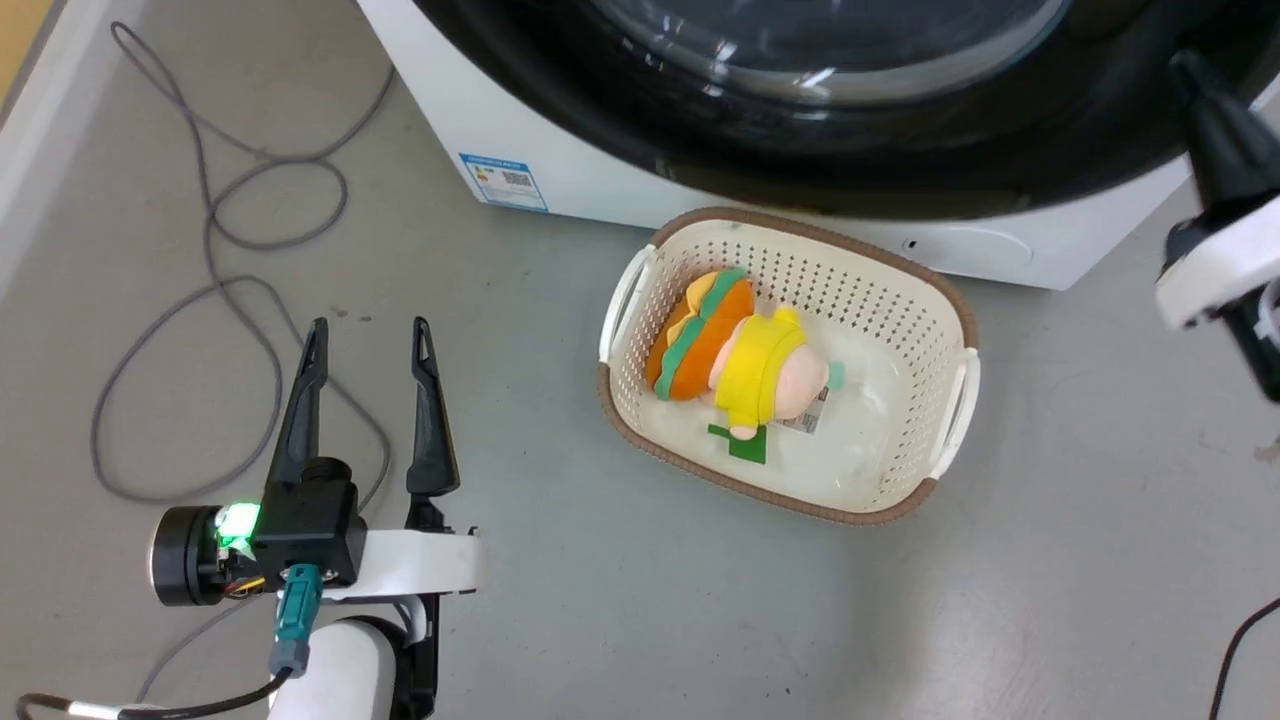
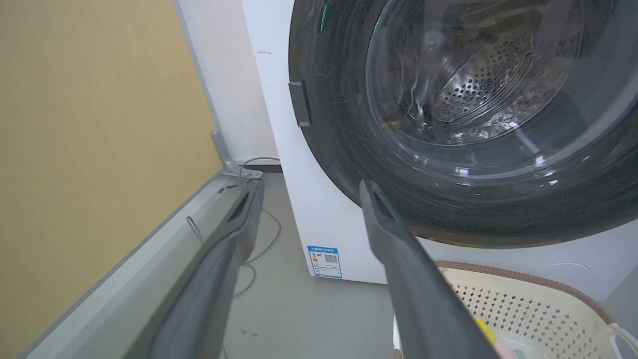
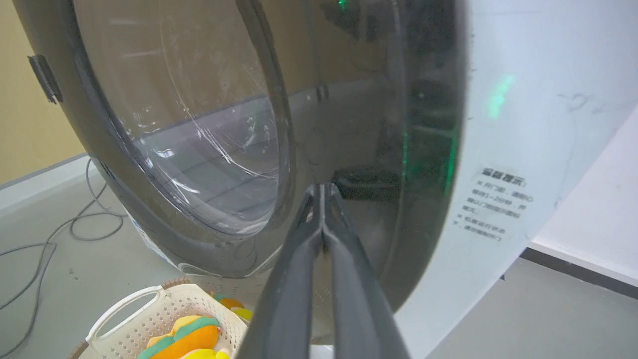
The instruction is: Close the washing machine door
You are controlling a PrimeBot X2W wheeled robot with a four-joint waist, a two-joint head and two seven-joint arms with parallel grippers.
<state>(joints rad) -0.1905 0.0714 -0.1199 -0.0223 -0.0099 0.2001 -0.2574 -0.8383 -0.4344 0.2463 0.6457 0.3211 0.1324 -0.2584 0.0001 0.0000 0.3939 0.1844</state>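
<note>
Floor (image 1: 600,600), grey and smooth, runs under everything. On it stands the white washing machine (image 1: 560,170), along the top of the head view. The washing machine door (image 1: 800,150), with its wide glossy black rim around bulging clear glass, is at the machine's front; whether it is latched or ajar cannot be told. Through the glass, the left wrist view shows the perforated steel drum.

Just in front of the machine, below the door, sits a cream perforated laundry basket (image 1: 800,235) with a brown rim. A plush toy (image 1: 740,350) in orange, green, yellow and pink lies inside it.

A thin grey cable (image 1: 210,230) loops over the floor to the left, near the left tool (image 1: 370,328). That tool is spread wide and holds nothing, its fingers pointing toward the machine's lower left corner, well apart from the door.

The right tool (image 3: 321,187) has its two fingers pressed together, gripping nothing, with the tips at the door's black rim on the right side. Contact cannot be judged.

A small blue-edged sticker (image 1: 505,182) marks the machine's lower front corner.
</note>
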